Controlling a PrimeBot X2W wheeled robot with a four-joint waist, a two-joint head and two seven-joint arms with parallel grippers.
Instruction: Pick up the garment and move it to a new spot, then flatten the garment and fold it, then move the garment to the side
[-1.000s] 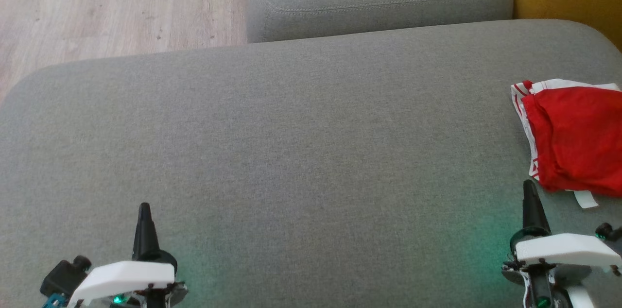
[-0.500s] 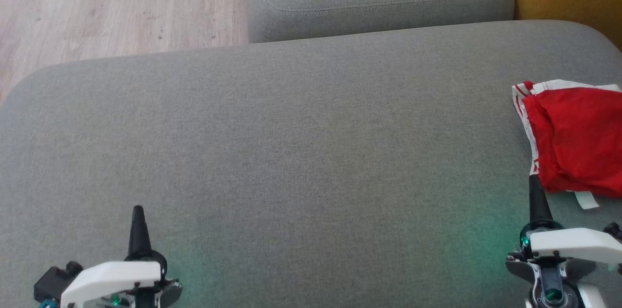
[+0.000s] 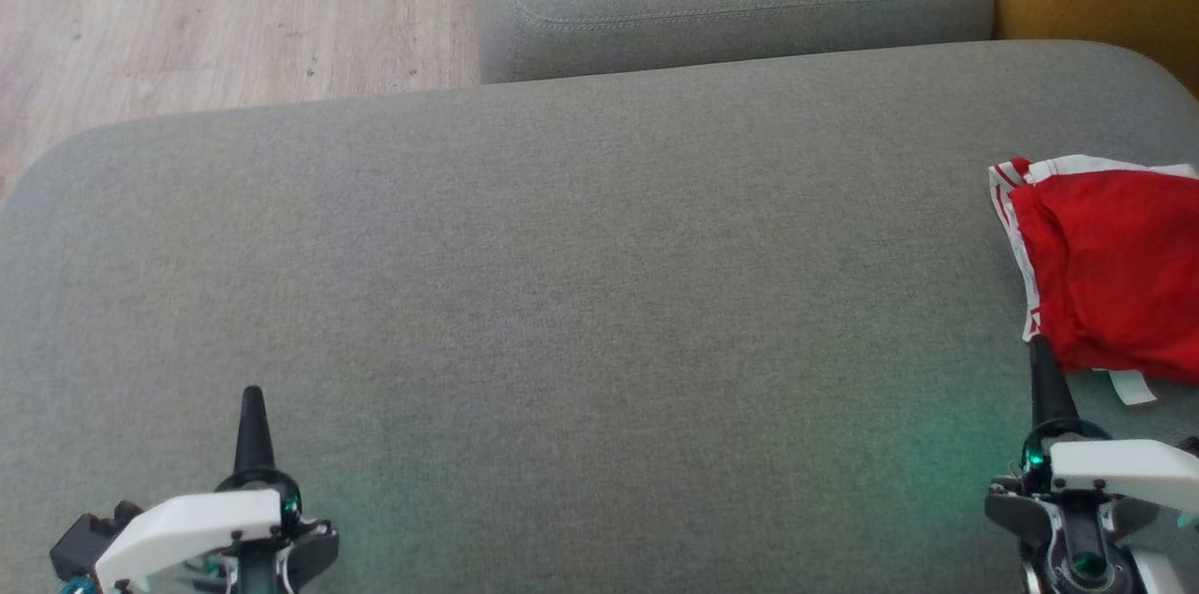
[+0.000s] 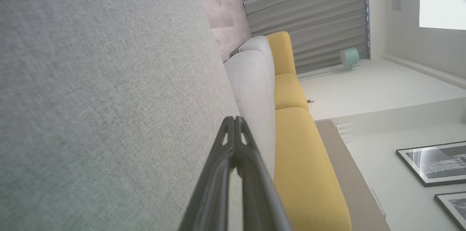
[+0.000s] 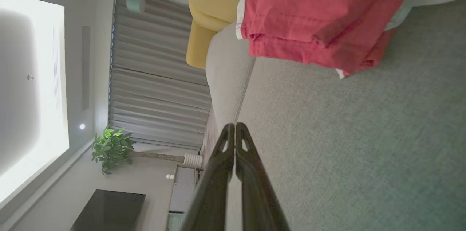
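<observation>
1. Garment (image 3: 1115, 275): red with white trim, lying in loose layers at the right edge of the grey seat cushion (image 3: 599, 275).
2. Left hand (image 3: 251, 395): over the cushion's near left corner, its 2 fingers pressed fully together, holding nothing.
3. Right hand (image 3: 1040, 348): over the cushion's near right corner, fingers likewise pressed tight and empty, tip just beside the garment's near edge.

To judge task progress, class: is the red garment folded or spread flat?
Folded: the garment lies compact on the cushion, hems stacked in layers in the right wrist view.
</observation>
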